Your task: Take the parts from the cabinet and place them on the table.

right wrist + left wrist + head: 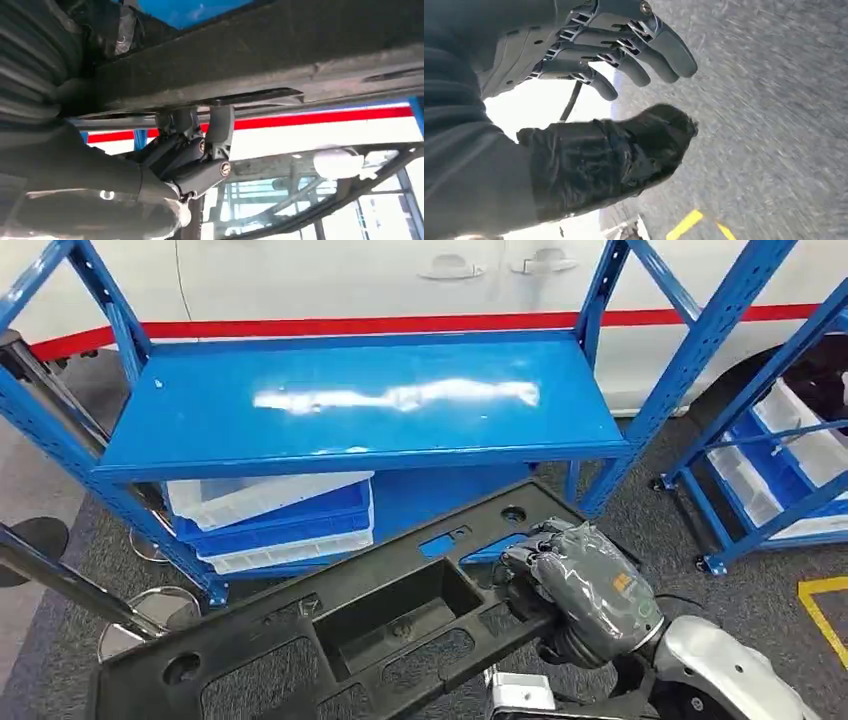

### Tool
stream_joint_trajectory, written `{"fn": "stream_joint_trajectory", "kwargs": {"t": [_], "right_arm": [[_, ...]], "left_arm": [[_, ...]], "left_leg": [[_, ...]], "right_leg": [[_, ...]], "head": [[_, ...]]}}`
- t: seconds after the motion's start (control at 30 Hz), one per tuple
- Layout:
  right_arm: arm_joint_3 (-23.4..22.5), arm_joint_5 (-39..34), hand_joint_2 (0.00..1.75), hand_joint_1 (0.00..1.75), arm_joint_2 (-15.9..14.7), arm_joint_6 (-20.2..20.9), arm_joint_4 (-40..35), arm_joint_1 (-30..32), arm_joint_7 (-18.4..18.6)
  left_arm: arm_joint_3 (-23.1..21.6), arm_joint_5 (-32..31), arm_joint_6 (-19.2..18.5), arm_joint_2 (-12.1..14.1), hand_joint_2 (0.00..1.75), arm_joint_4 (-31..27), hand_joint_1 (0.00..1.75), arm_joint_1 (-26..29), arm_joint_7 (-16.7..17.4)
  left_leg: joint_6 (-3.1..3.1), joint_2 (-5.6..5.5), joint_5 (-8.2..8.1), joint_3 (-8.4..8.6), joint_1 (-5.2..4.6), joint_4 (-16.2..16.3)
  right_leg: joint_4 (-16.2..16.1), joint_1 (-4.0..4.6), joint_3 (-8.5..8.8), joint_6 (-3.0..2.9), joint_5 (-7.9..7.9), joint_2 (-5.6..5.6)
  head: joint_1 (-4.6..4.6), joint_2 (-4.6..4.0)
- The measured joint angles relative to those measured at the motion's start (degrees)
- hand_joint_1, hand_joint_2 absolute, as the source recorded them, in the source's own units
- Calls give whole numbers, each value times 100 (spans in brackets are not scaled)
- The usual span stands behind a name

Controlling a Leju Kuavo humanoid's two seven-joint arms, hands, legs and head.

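Robot's left hand (594, 50), seen from its own wrist camera, hangs over grey speckled carpet (774, 125) with its dark fingers (664, 47) spread and gently curved and the thick thumb (624, 150) apart from them, nothing between them, so it is released and holding nothing. Over on the left of the head view, the steel base of a barrier post stands on the floor beside the blue shelving rack (360, 400), whose broad top shelf glints under the lights; on the lower level sit stacked bins (275, 520), white ones with a blue one sandwiched between. Behind the rack runs a white car body with a red stripe (400, 324). In front of the rack, low and tilted, lies the long black plastic part (350, 630), a moulded panel with a deep rectangular recess in the middle and round holes toward its ends; it slopes up from the lower left toward the right, well clear of the top shelf. At its right end the right hand (585, 590) grasps it, fingers wrapped over the panel's edge; the right wrist view shows those dark fingers (220, 125) hooked against the upper face of the part (280, 55). Farther right, a second blue rack (770, 440) carries more white bins, and a yellow floor marking (825, 610) edges the carpet.
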Motion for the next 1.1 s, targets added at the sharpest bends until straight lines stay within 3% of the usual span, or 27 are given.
{"fn": "stream_joint_trajectory", "kwargs": {"t": [0.07, 0.1, 0.13, 0.17, 0.27, 0.3, 0.33, 0.37, 0.4, 0.43, 0.47, 0.53, 0.57, 0.6, 0.63, 0.67, 0.7, 0.77, 0.8, 0.83, 0.9, 0.93, 0.97, 1.0, 1.03, 1.07, 1.1], "right_arm": [[0, -2, 175, 175, -26, 0, -7, -19, 9], [0, -6, 175, 175, -33, -2, -20, -32, 26], [0, -22, 175, 175, -35, -7, -35, -57, 48], [0, -35, 175, 175, -42, -13, -61, -66, 61], [0, -123, 175, 175, -61, 2, -77, -87, 122], [0, -171, 175, 175, -61, 29, -81, -100, 149], [0, -221, 175, 175, -61, 57, -81, -111, 179], [0, -258, 175, 175, -61, 83, -92, -123, 203], [0, -300, 175, 175, -61, 96, -101, -127, 227], [0, -321, 175, 175, -61, 105, -101, -130, 238], [0, -336, 175, 175, -61, 114, -103, -134, 245], [0, -380, 175, 175, -61, 131, -103, -146, 251], [0, -398, 175, 175, -61, 144, -105, -161, 251], [0, -415, 175, 175, -61, 170, -109, -184, 253], [0, -426, 175, 175, -61, 199, -120, -227, 256], [0, -428, 175, 175, -63, 212, -135, -260, 273], [0, -435, 175, 175, -61, 238, -140, -282, 286], [4, -468, 175, 175, -61, 291, -142, -360, 341], [7, -487, 175, 175, -63, 308, -142, -380, 361], [15, -492, 175, 175, -61, 319, -142, -398, 376], [20, -525, 175, 175, -63, 339, -142, -437, 402], [22, -536, 175, 175, -63, 343, -142, -438, 407], [26, -562, 175, 175, -63, 350, -142, -438, 415], [31, -588, 175, 175, -63, 356, -142, -446, 422], [33, -610, 175, 175, -66, 363, -142, -457, 422], [37, -623, 175, 175, -66, 374, -142, -465, 426], [39, -642, 175, 175, -66, 380, -142, -477, 433]], "left_arm": [[0, 2, 0, 0, 175, 0, 0, 1, 0], [0, 9, 0, -2, 175, 0, 0, -3, 0], [0, 11, 0, -2, 175, 0, 0, 0, -2], [0, 15, -2, -2, 175, 0, 0, 2, -2], [0, 15, -2, -2, 175, 2, 0, 20, -4], [0, 15, -7, 4, 175, 7, 0, 16, -4], [0, 15, -9, 4, 175, 7, 0, 10, -4], [0, 15, -9, 2, 175, 9, 0, 16, -9], [-2, 15, -9, 2, 175, 9, 0, 22, -13], [-2, 17, -20, 2, 175, 9, 0, 24, -22], [-2, 15, -20, 2, 175, 9, 0, 20, -28], [-2, 13, -18, 2, 175, 7, 0, 13, -35], [0, 9, -17, 2, 175, 9, 0, 12, -37], [-2, 7, -17, 4, 175, 9, 0, 9, -39], [0, 7, -17, 15, 175, 7, 0, -10, -48], [-2, 9, -18, 26, 175, 7, 0, -30, -52], [-2, 9, -15, 26, 175, 7, 0, -31, -63], [-2, 15, -15, 28, 175, 7, 0, -31, -87], [0, 15, -17, 22, 175, 9, 0, -12, -87], [0, 13, -20, 20, 175, 9, 0, -28, -87], [0, 11, -26, 22, 175, 9, 0, -6, -85], [0, 9, -26, 24, 175, 9, 0, 0, -79], [0, 7, -26, 22, 175, 9, 0, -1, -79], [0, 7, -26, 22, 175, 9, 0, -6, -79], [0, 7, -26, 22, 175, 9, 0, -6, -79], [0, 7, -26, 20, 175, 9, 0, -2, -85], [0, 7, -26, 17, 175, 9, 0, -4, -85]], "left_leg": [[-36, 0, 93, -199, 4, 70], [-59, -4, 132, -260, 5, 108], [-95, -6, 160, -311, -12, 121], [-126, -1, 205, -329, -20, 133], [-237, -17, 396, -396, -40, 86], [-265, -17, 279, -428, -12, 133], [-303, -21, 10, -521, -11, 279], [-326, -23, -367, -624, -4, 603], [-346, -22, -724, -727, 3, 1043], [-357, -23, -924, -792, 4, 1420], [-360, -22, -941, -800, 3, 1692], [-342, -23, -489, -577, 3, 1685], [-316, -23, -245, -325, 1, 1425], [-276, -26, -186, -20, -12, 1060], [-205, -33, -389, 439, -38, 494], [-174, -29, -578, 806, -70, -135], [-179, -30, -606, 795, -73, -184], [-141, -41, -493, 711, -92, -173], [-91, -20, -380, 687, -8, -246], [-68, 4, -315, 606, -21, -231], [10, 24, -186, 439, -19, -197], [9, 27, -118, 339, -20, -168], [3, 27, -43, 205, -19, -135], [-13, 26, 14, 84, -11, -92], [-40, 26, 69, -49, 6, -36], [-77, 26, 113, -167, 27, 17], [-115, 25, 144, -265, 48, 84]], "right_leg": [[-525, -5, 482, -22, 414, 0], [-1005, -2, 849, -49, 441, 4], [-1472, 18, 1189, -83, 250, 8], [-1833, 43, 1351, -104, 136, 11], [-1872, 47, 1204, -177, 236, -5], [-1885, 0, 1162, -224, 305, -39], [-1882, 2, 1117, -262, 363, -34], [-1873, 3, 1042, -319, 417, -49], [-1857, 15, 949, -333, 484, -52], [-1842, 24, 856, -342, 546, -54], [-1820, 33, 745, -342, 617, -54], [-1764, 46, 515, -335, 748, -53], [-1732, 51, 401, -328, 809, -51], [-1724, 57, 321, -319, 870, -43], [-1706, 50, 281, -304, 938, -43], [-1702, 78, 251, -269, 978, -50], [-1742, 69, 249, -240, 1062, -68], [-1802, 51, 244, -178, 1203, -81], [-1783, 66, 198, -145, 1185, -63], [-1675, 54, 158, -111, 929, -20], [-975, 27, -3, -67, 142, -2], [-561, 7, -71, -44, -119, -2], [-168, -14, -117, -19, -203, -3], [8, -35, -88, 4, -77, -3], [-39, -62, 55, 29, 186, -4], [-294, -88, 297, 51, 418, -3], [-690, -113, 612, 80, 501, -4]], "head": [[0, 0], [2, 0], [4, 0], [-18, 0], [-9, 0], [-7, 0], [-20, 0], [-39, 0], [-46, 0], [-42, 0], [-44, 0], [-44, 0], [-46, 0], [-46, 0], [-42, 0], [-44, 0], [-33, 0], [-53, 0], [-22, 0], [-38, 0], [9, 0], [0, 0], [4, 0], [6, 0], [2, 0], [4, 0], [4, 0]]}}
